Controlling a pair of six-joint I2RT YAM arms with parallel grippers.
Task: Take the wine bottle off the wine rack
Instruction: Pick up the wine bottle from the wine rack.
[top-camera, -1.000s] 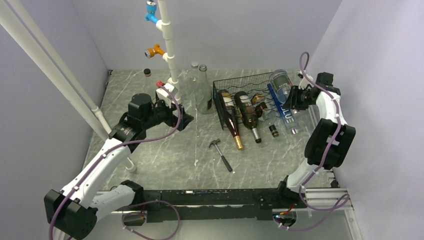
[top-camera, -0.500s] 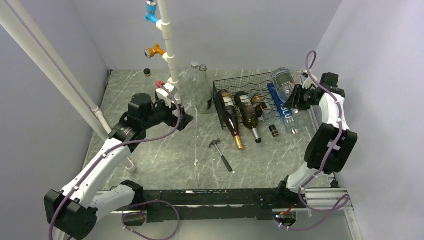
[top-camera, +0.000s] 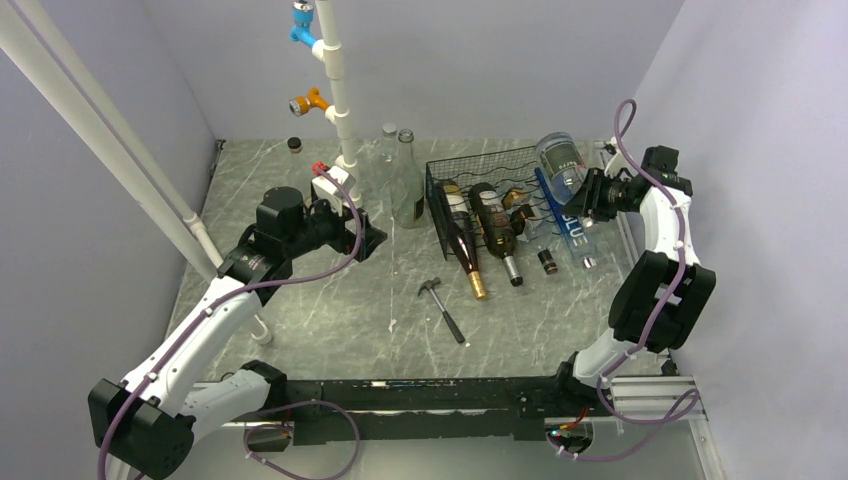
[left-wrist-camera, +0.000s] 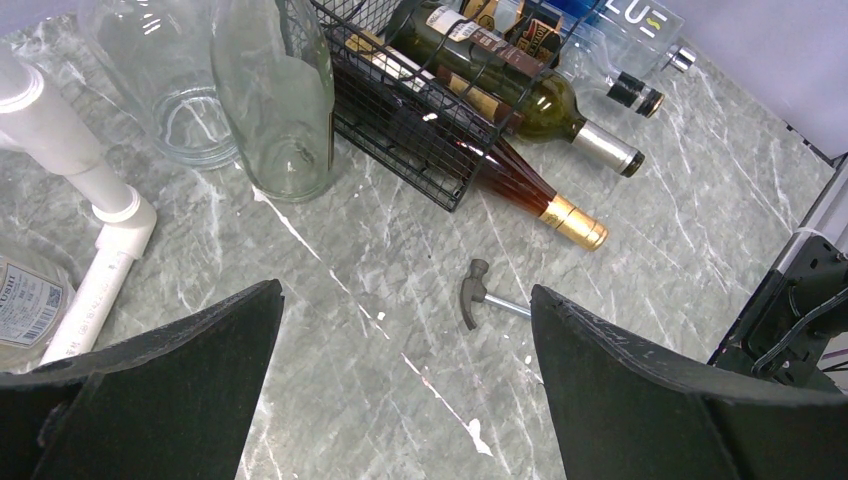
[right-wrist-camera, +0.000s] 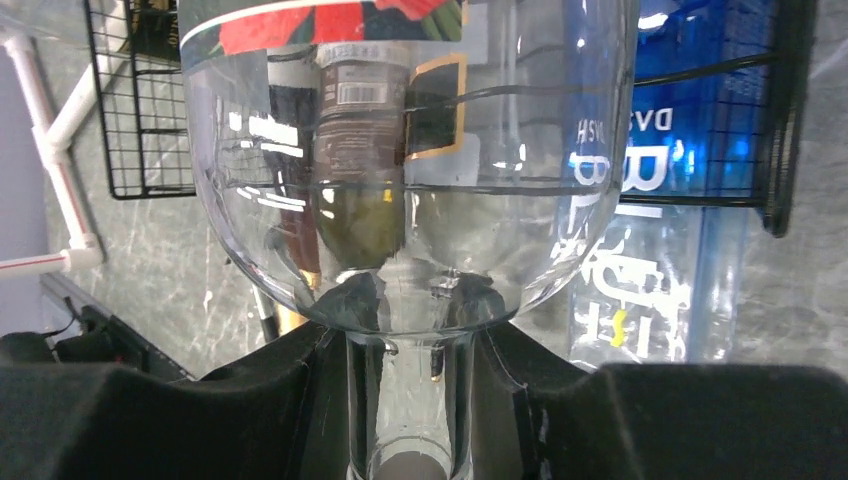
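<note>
White letters "BLU" stand on the blue bottle (top-camera: 573, 226) at the right side of the wine rack (top-camera: 470, 162); other labels are unreadable.

The grey marbled counter (top-camera: 330, 300) carries the black wine rack (top-camera: 487, 166) at two o'clock from its middle. Two clear upright bottles (top-camera: 407, 190) stand just beside it at twelve, a small hammer (top-camera: 441, 298) lies near the middle, and a dark-capped jar (top-camera: 294, 145) sits at eleven.

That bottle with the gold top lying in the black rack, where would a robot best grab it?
Probably by its slim neck, approached from above at the wine rack near end. The gold-topped bottle lies on its side, its wide body inside the wire, while the neck juts out over the table, narrow enough for a pincer.
</note>
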